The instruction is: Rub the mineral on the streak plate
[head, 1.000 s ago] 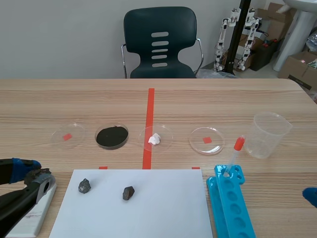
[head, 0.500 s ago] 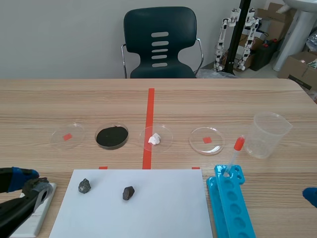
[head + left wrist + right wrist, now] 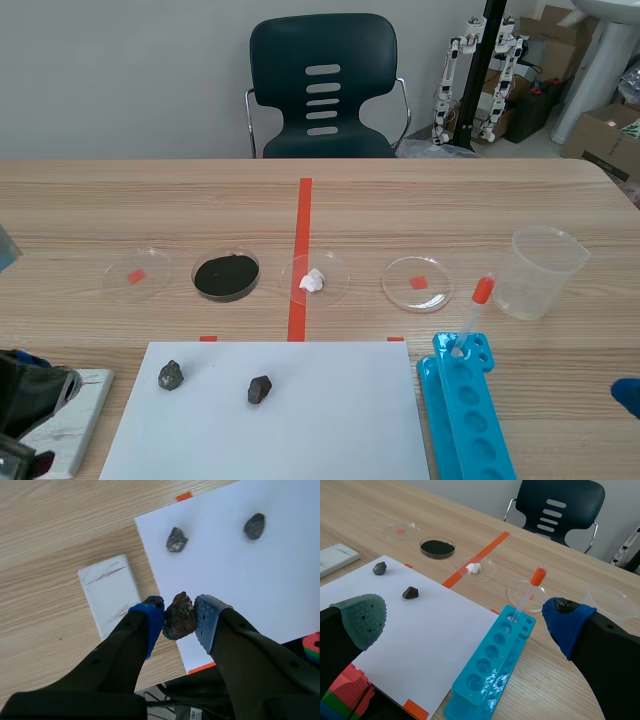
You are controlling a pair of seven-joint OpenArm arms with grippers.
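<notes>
The mineral (image 3: 179, 616) is clamped between the two pads of the left gripper (image 3: 179, 619), pinched across its middle, with a lump left showing above and below the pads. The streak plate (image 3: 107, 592) lies flat on the wood ahead of the fingers, off toward the blue-padded finger (image 3: 151, 622), apart from the mineral (thin grey lines are already seen on its white face). Two more dark rocks, one (image 3: 176, 539) and another (image 3: 254, 525), are seen farther ahead on the white sheet (image 3: 240, 570).

The right gripper (image 3: 465, 620) is spread wide with nothing between the fingers; the blue tube rack (image 3: 492, 670) sits just ahead of them.

Handling, as judged:
- The mineral is taken to be hard, rough, knobbly and dense for its bulk. No give is expected, so it may pivot between the soft pads under sideways load.
- A grip across the broadest opposing faces is best kept, with a corner left protruding for contact.
- The plate is probably brittle and loose on the table, so light downward pressure is advised.
</notes>
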